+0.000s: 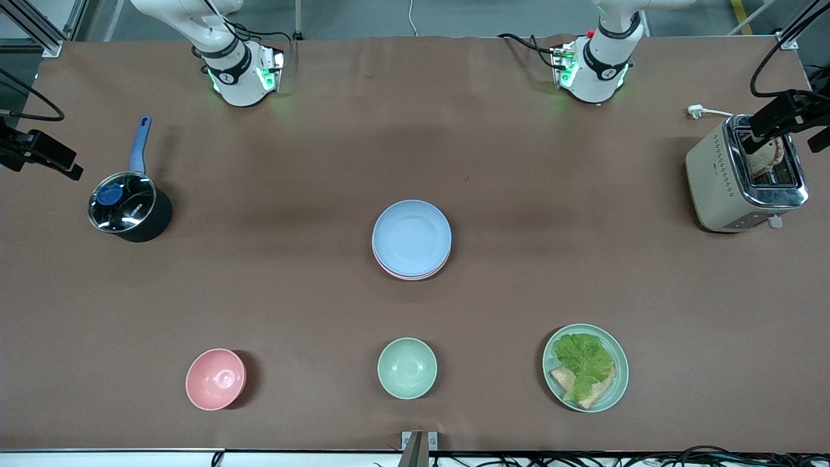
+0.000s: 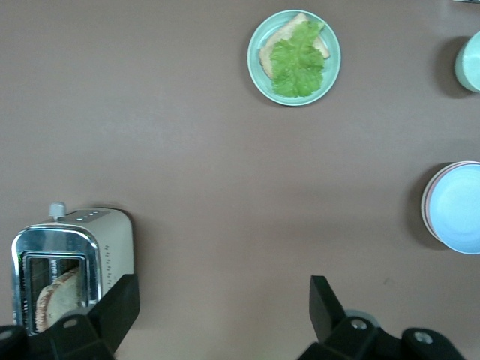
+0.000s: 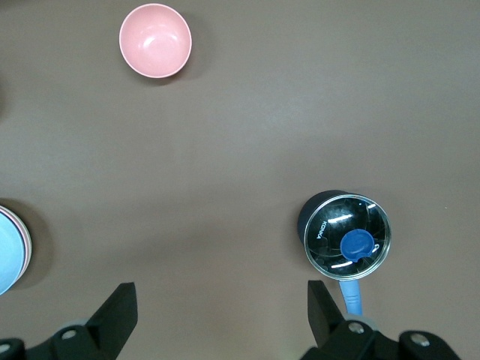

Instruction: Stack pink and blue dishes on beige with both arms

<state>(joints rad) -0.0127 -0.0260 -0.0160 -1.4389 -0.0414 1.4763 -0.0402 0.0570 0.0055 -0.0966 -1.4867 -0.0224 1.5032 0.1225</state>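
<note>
Plates stacked at centre frame: blue plate (image 1: 412, 237) on top, pink plate (image 1: 408, 273) showing as a rim beneath, beige hidden from sight.
Bare brown table (image 1: 415, 149) rings the stack all round; the bowls sit lower in frame. Left gripper (image 2: 221, 315) hangs wide open and empty by the toaster (image 1: 746, 175); right gripper (image 3: 221, 315) likewise, by the saucepan (image 1: 128, 207).
</note>
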